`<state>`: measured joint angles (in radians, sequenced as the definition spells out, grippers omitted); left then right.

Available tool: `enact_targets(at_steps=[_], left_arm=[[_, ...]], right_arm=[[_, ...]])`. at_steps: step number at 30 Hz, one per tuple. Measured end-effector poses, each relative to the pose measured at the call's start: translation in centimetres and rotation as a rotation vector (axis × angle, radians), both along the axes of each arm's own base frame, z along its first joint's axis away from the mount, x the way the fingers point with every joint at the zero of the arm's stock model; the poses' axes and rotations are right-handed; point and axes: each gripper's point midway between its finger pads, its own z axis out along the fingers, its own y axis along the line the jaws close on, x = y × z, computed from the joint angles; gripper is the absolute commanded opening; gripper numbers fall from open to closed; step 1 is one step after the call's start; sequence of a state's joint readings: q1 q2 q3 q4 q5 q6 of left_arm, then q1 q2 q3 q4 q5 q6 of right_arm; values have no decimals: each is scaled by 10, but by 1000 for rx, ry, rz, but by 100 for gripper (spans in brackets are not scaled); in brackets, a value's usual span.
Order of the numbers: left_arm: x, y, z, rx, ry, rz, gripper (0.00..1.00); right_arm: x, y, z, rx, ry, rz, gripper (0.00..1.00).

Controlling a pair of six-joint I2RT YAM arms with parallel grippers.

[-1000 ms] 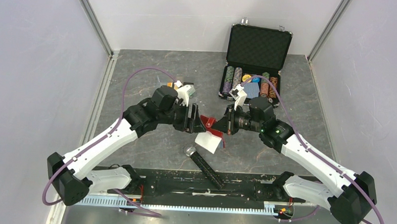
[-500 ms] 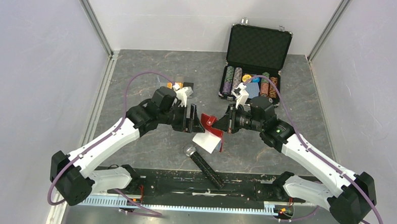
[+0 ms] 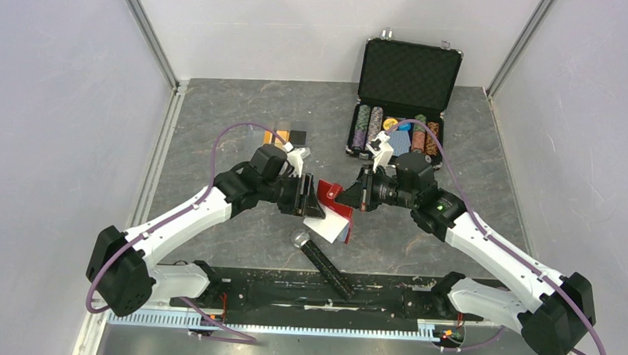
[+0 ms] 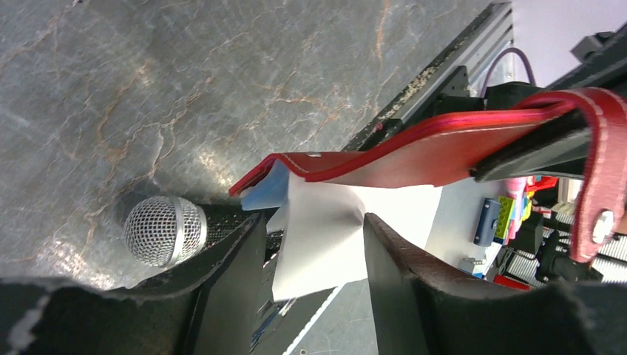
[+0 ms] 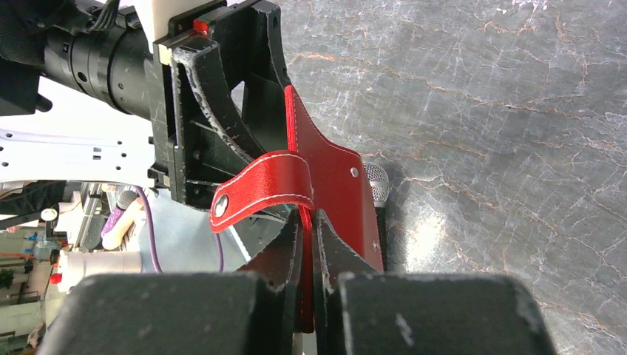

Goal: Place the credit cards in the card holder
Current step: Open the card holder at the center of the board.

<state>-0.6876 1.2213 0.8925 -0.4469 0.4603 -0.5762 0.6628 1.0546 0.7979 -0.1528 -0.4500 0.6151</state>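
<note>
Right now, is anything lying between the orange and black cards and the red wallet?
Only the left tool, poised at the red leather folding card holder, sits between it and the flat orange and black credit cards behind. No loose object visibly lies there.

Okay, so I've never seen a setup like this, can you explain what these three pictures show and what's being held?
It's two robot arms bolted to the near edge of a grey table. One picture looks down from above; the other two come from a camera on each wrist, showing its own jaws close up. The right arm has its jaws shut on a red card holder, held between the arms. The left arm has its jaws apart either side of the holder's pale inner sleeve. On the table lie a microphone, an open case of poker chips, and orange and black credit cards, not yet in the holder.
</note>
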Motion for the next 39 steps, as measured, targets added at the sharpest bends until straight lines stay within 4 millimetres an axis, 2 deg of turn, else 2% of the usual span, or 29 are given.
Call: enact_targets(at_steps=[15,23,30,39], left_arm=[[-3,-7,11,-69,-30,-34,53],[-5,-11,39,-161,-67,-38,56],[4,-13,51,-258,-50,1,68],[17,-17,63,-386,-30,63,75]], right_arm=[[2,-1,0,1,3,-7,0],[1,-1,0,4,7,-3,0],[2,-2,2,11,16,-15,0],[8,-5,-1,21,62,-45,0]])
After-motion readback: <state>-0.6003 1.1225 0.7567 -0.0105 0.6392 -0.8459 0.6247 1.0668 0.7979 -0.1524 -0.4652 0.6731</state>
